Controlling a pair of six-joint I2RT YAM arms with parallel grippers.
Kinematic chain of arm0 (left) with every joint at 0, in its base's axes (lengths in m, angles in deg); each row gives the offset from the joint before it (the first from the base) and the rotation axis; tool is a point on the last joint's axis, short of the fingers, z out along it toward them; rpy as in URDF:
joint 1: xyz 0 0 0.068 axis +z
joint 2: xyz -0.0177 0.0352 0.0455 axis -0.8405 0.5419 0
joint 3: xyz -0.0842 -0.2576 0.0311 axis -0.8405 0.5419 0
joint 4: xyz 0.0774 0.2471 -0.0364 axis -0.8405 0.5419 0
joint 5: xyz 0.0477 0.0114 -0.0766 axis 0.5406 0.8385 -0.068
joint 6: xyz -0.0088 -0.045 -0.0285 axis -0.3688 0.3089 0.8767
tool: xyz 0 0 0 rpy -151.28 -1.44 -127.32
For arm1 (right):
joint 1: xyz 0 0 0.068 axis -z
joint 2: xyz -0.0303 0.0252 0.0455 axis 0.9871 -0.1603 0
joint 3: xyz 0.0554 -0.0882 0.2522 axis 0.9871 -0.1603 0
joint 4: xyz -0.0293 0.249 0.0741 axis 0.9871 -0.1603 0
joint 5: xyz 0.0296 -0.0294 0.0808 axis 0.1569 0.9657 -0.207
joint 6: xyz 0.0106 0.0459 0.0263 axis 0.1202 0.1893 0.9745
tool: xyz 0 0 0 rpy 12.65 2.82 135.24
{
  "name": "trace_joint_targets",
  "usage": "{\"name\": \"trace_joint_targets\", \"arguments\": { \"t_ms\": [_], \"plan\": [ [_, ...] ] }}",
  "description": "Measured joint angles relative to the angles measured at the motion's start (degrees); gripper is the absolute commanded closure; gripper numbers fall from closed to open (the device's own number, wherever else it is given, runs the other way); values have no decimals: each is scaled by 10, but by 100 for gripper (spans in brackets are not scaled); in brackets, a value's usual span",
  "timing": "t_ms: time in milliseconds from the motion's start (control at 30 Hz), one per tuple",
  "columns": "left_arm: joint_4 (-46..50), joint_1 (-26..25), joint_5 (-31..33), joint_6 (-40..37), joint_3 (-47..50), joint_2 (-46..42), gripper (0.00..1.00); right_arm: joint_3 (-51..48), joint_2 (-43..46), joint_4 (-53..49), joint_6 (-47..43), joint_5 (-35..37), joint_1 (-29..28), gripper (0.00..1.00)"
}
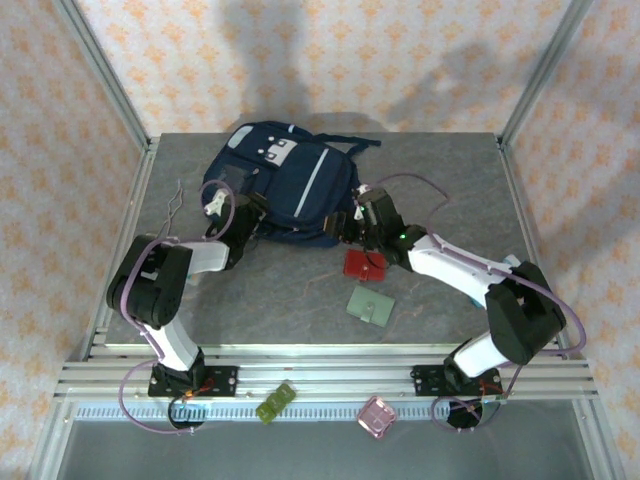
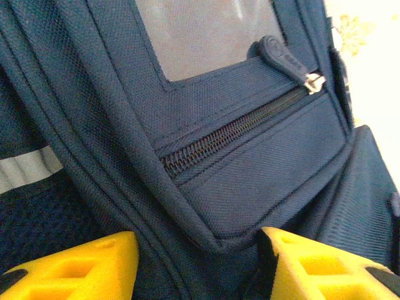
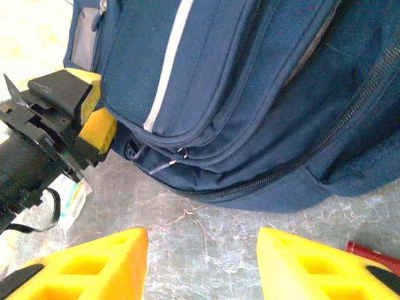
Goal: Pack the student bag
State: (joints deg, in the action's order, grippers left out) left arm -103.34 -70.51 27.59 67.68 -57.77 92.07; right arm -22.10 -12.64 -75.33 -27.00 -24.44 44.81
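From above, the student bag (image 1: pixel 285 185) is lying front-up toward twelve o'clock on the table (image 1: pixel 450 190), and both arms are reaching in on it. The left gripper (image 1: pixel 243 210) is nosing at its eight o'clock edge, and the right gripper (image 1: pixel 352 222) is sitting at its four o'clock corner. A red wallet (image 1: pixel 368 264) and a green card holder (image 1: pixel 370 304) are waiting loose at the bag's five o'clock, likely the cargo, lying close to the right arm. Over to the left wrist: the yellow fingers (image 2: pixel 69 269) are standing about half apart, and a fold of navy fabric is bulging between them. It sits just below a closed zipper (image 2: pixel 237 131) whose pull (image 2: pixel 284 53) is resting at two o'clock. I'm reading this as a bid to pin the bag so it is not sliding while a pocket is being opened, though whether the pads are actually pinching cloth I cannot tell. Now the right wrist: its fingers (image 3: pixel 312 262) are hanging about half open over bare table with nothing between them. The bag's lower edge and pale stripe (image 3: pixel 165 69) are rising at twelve o'clock, and the left gripper's yellow tips are sitting against the bag's corner at nine o'clock. Empty and close, this hand is looking free for a zipper — or for the wallet peeking in at four o'clock.
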Motion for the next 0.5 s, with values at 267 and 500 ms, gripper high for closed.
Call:
{"name": "trace_joint_targets", "arguments": {
  "t_ms": [267, 500],
  "plan": [
    [1, 8, -23, 21, -11, 20, 43, -11, 0, 2, 8, -2, 0, 51],
    [-10, 11, -36, 52, 18, 2, 45, -11, 0, 3, 8, -2, 0, 51]
  ]
}}
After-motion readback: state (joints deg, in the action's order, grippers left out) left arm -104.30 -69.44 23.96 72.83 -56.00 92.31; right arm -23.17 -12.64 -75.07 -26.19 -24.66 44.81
